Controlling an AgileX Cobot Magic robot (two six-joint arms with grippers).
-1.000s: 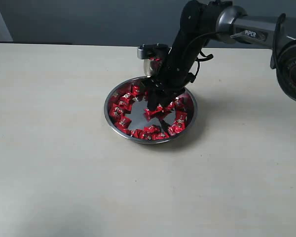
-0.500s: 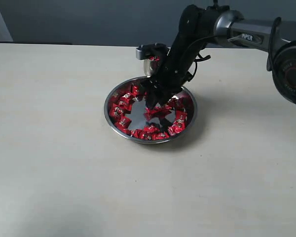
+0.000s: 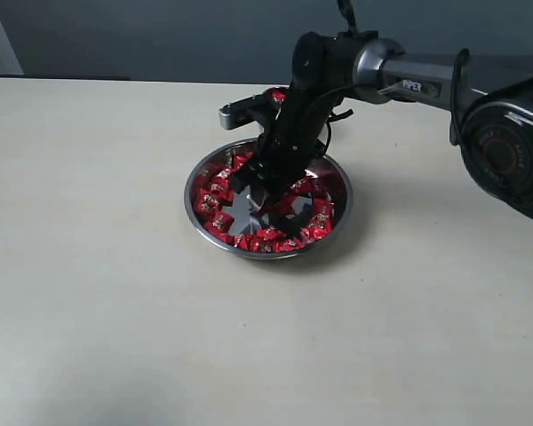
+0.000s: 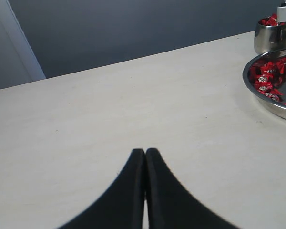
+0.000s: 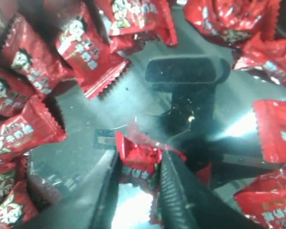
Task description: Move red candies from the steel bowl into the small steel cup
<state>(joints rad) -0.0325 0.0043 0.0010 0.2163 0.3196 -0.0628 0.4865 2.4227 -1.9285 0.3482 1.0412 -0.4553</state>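
One candy [image 5: 139, 157] sits at the middle of the bowl [image 3: 266, 255], on bare steel. The right end effector [image 5: 142, 168] pinches it, with a finger against each side of the crinkled wrapper. The other candies [image 3: 215, 191] lie in a ring along the bowl's wall, apart from the pinched one. The cup [image 4: 270, 37] stands just beside the bowl's far rim, though I cannot tell whether they touch. Red candies already show at the cup's mouth. In the exterior view the arm hides most of it. The left end effector [image 4: 145, 157], pressed together on nothing, hangs over the counter [image 3: 98, 293] well apart from the bowl.

The step in hand is, I judge, the grasp. The grip should be on the candy's body, not only on the wrapper's frill, since foil slips. The lift should go straight up until clear of the bowl's rim, so no neighbour is dragged along. The candy then needs carrying over the cup's mouth and releasing low and centred, because the mouth is narrow and looks well filled.
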